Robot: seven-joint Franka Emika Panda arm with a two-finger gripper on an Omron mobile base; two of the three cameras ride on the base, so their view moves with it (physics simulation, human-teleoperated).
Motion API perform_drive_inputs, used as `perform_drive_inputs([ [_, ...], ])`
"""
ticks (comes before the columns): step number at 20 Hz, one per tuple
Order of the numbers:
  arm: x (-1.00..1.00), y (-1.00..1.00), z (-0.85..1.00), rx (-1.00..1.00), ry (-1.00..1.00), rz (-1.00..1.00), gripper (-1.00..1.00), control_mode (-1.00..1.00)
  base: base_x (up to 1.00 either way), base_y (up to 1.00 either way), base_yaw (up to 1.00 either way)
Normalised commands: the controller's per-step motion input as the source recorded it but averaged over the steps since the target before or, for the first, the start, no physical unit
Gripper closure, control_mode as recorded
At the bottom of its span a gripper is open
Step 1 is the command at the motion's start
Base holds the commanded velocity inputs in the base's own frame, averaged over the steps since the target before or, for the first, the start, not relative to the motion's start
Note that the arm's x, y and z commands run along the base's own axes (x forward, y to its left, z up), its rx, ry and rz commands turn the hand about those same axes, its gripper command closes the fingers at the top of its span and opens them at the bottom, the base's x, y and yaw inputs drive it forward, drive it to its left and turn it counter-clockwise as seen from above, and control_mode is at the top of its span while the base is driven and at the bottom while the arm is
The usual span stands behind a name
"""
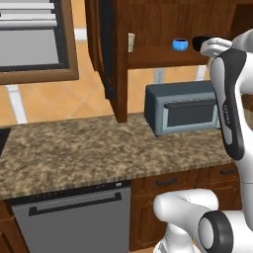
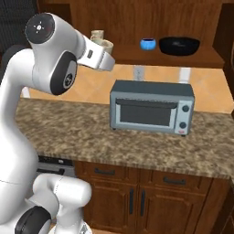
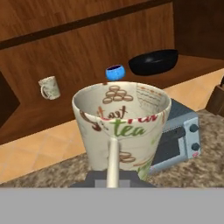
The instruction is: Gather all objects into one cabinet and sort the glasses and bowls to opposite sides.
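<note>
My gripper [image 3: 113, 177] is shut on a cream cup [image 3: 121, 127] printed with "tea", held upright in front of the open cabinet [image 3: 83, 52]. From the right base view, the held cup [image 2: 107, 45] sits at the end of my hand, left of the toaster oven. On the cabinet shelf [image 2: 192, 58] stand a second cream cup [image 3: 49, 87] at the left, a small blue bowl [image 3: 115, 72] in the middle and a wide black bowl [image 3: 154, 62] to its right. The blue bowl [image 1: 180, 44] also shows on the shelf, with the black bowl [image 1: 199, 43] partly behind my arm.
A grey toaster oven [image 2: 152, 107] stands on the speckled counter [image 2: 68, 128] under the shelf. The cabinet's dark door [image 1: 106, 54] hangs open at the left. A dishwasher front [image 1: 74, 217] sits below the counter, with brown base cabinets [image 2: 137, 196] beside it.
</note>
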Motion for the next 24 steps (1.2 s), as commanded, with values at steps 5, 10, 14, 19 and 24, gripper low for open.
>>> perform_drive_inputs([
  [5, 0.0, 0.0, 0.0, 0.0, 0.0, 0.0, 1.0, 1.0, 0.48, -0.12, 0.1],
  [10, 0.0, 0.0, 0.0, 0.0, 0.0, 0.0, 1.0, 1.0, 0.3, -0.03, 0.04],
  [14, 0.0, 0.0, 0.0, 0.0, 0.0, 0.0, 1.0, 1.0, 0.42, -0.1, 0.06],
  [19, 0.0, 0.0, 0.0, 0.0, 0.0, 0.0, 1.0, 1.0, 0.3, -0.01, 0.02],
  [24, 0.0, 0.0, 0.0, 0.0, 0.0, 0.0, 1.0, 1.0, 0.35, -0.03, 0.04],
])
